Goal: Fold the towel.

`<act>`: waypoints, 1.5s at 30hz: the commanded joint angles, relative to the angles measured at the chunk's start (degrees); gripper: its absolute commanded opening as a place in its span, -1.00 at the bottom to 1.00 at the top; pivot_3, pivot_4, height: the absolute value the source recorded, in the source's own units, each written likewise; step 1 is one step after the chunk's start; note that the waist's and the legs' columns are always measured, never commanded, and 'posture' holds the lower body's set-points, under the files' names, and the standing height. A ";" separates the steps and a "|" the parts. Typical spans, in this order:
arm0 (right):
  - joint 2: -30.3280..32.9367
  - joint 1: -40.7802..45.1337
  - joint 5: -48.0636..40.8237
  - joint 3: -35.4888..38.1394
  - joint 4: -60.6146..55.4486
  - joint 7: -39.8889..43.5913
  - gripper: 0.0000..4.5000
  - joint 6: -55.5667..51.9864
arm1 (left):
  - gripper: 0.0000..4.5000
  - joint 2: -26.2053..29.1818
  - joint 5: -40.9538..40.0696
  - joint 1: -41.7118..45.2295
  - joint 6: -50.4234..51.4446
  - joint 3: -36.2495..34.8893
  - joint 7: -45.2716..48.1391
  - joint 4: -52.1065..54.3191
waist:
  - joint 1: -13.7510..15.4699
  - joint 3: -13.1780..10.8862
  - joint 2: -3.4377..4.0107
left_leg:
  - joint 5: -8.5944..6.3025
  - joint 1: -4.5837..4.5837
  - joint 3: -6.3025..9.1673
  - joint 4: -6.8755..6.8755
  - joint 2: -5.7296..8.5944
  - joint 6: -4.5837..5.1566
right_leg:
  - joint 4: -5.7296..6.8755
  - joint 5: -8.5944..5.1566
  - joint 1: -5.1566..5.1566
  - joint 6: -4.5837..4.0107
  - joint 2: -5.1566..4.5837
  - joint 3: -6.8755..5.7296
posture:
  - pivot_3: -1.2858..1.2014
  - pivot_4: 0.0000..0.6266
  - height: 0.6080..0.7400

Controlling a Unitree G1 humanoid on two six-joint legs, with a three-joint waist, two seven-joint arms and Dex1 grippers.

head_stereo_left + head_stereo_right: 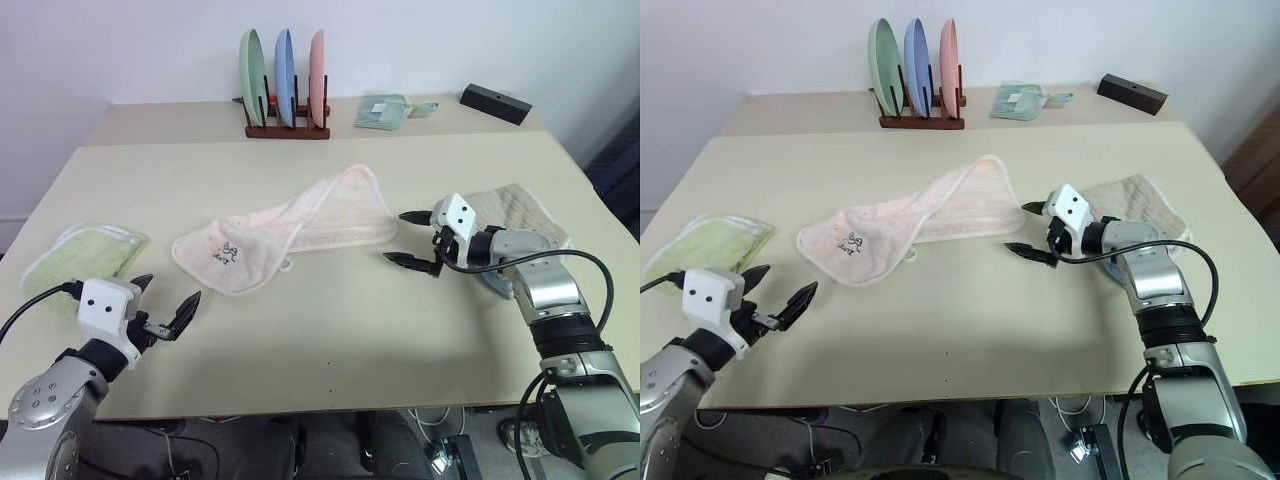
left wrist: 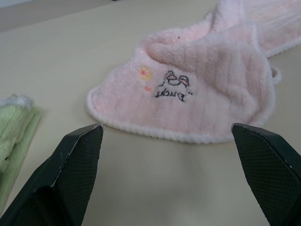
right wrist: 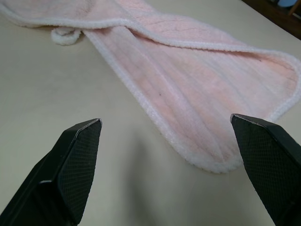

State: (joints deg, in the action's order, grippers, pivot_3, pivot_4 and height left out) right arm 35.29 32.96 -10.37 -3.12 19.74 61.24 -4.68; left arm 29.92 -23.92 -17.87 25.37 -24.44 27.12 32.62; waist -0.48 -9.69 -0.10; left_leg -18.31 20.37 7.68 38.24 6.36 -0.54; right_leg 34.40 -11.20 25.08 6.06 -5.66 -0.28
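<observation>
Reaching for the towel looks like the step in hand: nothing is gripped yet. On the table, the pink towel lies crumpled and half-doubled at the middle, its printed corner toward the left. The right gripper hovers just beside its right end, fingers spread wide and empty; the left gripper waits near the front edge, also wide open and empty, short of the printed corner. Next, each should pinch an end and spread the cloth flat. A beige towel lies under the right arm, a green towel by the left edge, a plate rack near the back; none blocks the way.
</observation>
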 commanded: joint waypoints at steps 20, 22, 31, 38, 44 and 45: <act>-0.55 -2.62 -2.67 1.65 -6.20 -0.89 1.00 -3.81 | 0.98 1.84 0.87 1.84 -1.20 -0.55 2.28 -0.53 | -0.04 0.00 0.00 | 0.00 0.01 -0.12 -0.01 -0.05 0.00 | 0.00 0.01 0.07 -0.01 0.04 0.05 | 0.03 -0.52 0.79; -1.00 -2.62 -3.60 1.44 -6.92 -0.91 1.00 -5.77 | 0.98 1.92 0.99 1.80 -2.38 -0.61 3.31 -2.08 | -0.05 0.00 0.00 | 0.00 0.01 -0.12 -0.01 -0.06 0.00 | 0.00 0.01 0.07 -0.01 0.05 0.05 | 0.03 -0.52 0.79; 1.55 -9.22 -5.75 3.27 -16.39 -1.98 1.00 -10.65 | 0.98 9.35 1.03 6.39 1.77 11.39 12.50 -3.80 | 0.87 0.01 0.01 | -0.03 0.02 -0.17 -0.01 -0.06 0.04 | -0.01 0.02 0.08 -0.02 0.05 0.06 | 0.03 -0.52 0.79; -0.33 -9.61 -5.04 1.90 -18.32 -4.33 1.00 -10.26 | 0.98 11.76 11.03 16.82 -0.32 24.48 13.21 -11.05 | 1.01 0.01 0.02 | -0.02 0.01 -0.25 -0.02 -0.10 0.02 | 0.00 0.05 0.15 -0.06 0.10 0.12 | 0.03 -0.52 0.79; -1.11 -12.62 -5.11 2.72 -22.04 -7.44 1.00 -10.73 | 0.98 7.56 16.85 26.70 -0.59 29.88 9.83 -21.23 | 1.29 0.05 0.02 | 0.00 0.03 -0.22 0.00 -0.05 0.00 | 0.04 0.07 0.14 -0.04 0.07 0.10 | 0.03 -0.52 0.79; -1.16 -13.13 -5.10 2.72 -22.60 -7.83 1.00 -10.79 | 0.88 6.89 17.23 27.48 -0.80 29.75 9.09 -22.37 | 1.23 0.05 0.03 | 0.00 0.03 -0.22 -0.01 -0.06 0.00 | 0.02 0.07 0.14 -0.04 0.07 0.10 | 0.03 -0.52 0.79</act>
State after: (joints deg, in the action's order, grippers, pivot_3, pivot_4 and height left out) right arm 34.25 20.24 -14.82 -1.57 -0.47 54.21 -15.63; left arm 37.16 -8.64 9.36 24.76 5.42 38.07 12.47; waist 0.75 -9.64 -0.07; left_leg -18.31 20.39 7.45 38.23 6.29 -0.55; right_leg 34.42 -11.13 25.22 6.02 -5.59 -0.17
